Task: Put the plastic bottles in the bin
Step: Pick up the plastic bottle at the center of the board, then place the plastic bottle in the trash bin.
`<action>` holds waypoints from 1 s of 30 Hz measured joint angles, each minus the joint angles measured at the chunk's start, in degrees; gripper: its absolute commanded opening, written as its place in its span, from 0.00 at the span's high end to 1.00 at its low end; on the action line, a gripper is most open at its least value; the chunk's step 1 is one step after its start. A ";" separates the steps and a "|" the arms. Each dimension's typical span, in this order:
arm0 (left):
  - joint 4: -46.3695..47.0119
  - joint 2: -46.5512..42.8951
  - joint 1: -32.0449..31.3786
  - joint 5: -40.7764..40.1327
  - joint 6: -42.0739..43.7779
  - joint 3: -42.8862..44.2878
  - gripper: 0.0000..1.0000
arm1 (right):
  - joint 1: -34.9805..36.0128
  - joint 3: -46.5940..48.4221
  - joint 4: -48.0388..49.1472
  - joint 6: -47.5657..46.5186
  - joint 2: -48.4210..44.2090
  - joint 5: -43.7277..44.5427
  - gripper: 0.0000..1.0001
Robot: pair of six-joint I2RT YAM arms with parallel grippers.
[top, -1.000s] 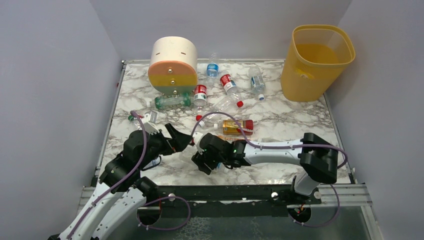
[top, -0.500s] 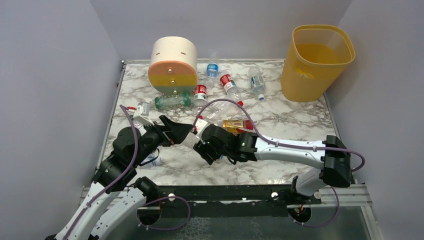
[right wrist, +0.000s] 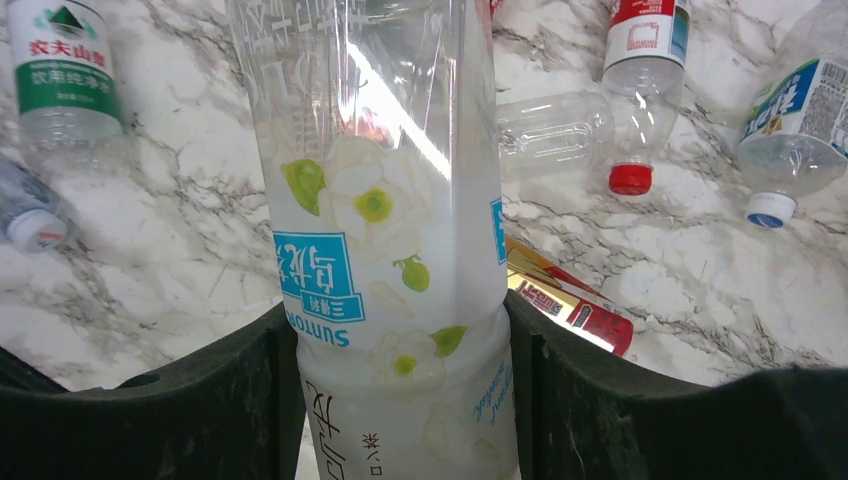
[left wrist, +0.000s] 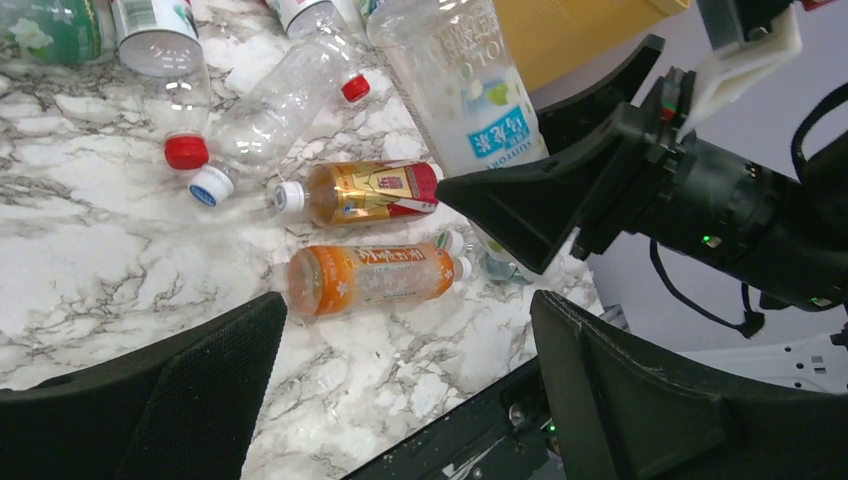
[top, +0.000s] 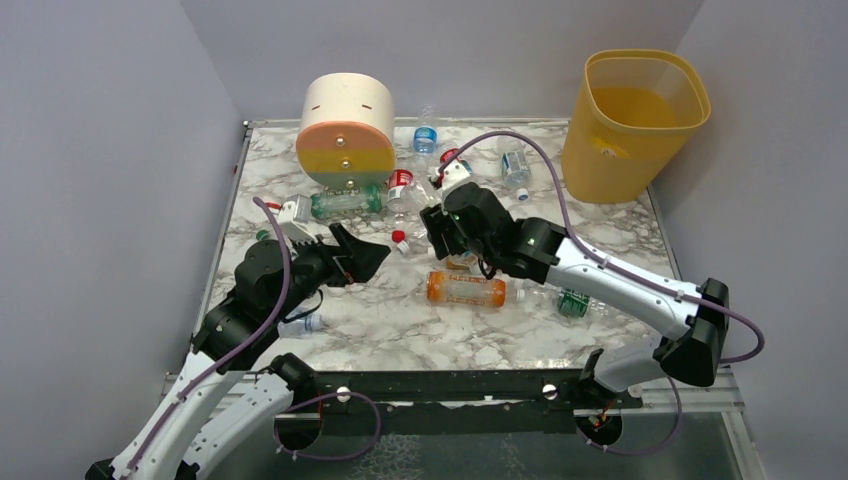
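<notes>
My right gripper [top: 438, 222] is shut on a clear bottle with a white flowered label [right wrist: 395, 230] and holds it above the table's middle. The held bottle also shows in the left wrist view [left wrist: 455, 90]. My left gripper [top: 366, 262] is open and empty, left of the right one, over bare marble [left wrist: 400, 400]. An orange bottle [top: 465, 288] lies on its side just beyond it [left wrist: 370, 278]. A yellow-red bottle [left wrist: 365, 192] lies behind that. Several more bottles lie near the drawer unit, one with a green label [top: 345, 203]. The yellow-orange bin [top: 635, 125] stands at the far right.
A round cream-orange-yellow-green drawer unit [top: 345, 130] stands at the far left-centre. A green bottle [top: 572, 301] lies under the right forearm. A small bottle [top: 300, 325] lies beside the left arm. Grey walls close in the table on both sides.
The two grippers met at the white-labelled bottle near the table's front. The right gripper has carried it up and away toward the far right. The left gripper is apart from it, open.
</notes>
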 measured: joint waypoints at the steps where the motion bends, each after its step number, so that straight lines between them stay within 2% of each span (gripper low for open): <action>1: -0.02 0.57 0.00 -0.07 0.37 0.57 0.01 | -0.17 0.13 -0.02 0.04 -0.72 0.07 0.42; 8: 3.08 3.58 0.00 -0.39 1.81 3.96 0.01 | 0.70 0.52 -1.05 1.33 -4.44 0.85 0.42; 12: 4.42 5.20 0.00 -0.44 2.51 4.63 0.01 | -1.64 4.00 -3.13 1.36 -4.46 0.48 0.42; 23: 6.29 6.34 0.00 -0.04 2.62 2.10 0.01 | -20.24 22.47 -3.69 -0.94 -2.19 -3.91 0.41; 30: 7.15 6.43 0.00 0.02 2.23 -1.66 0.01 | -38.86 33.27 -2.69 0.50 6.54 -11.26 0.41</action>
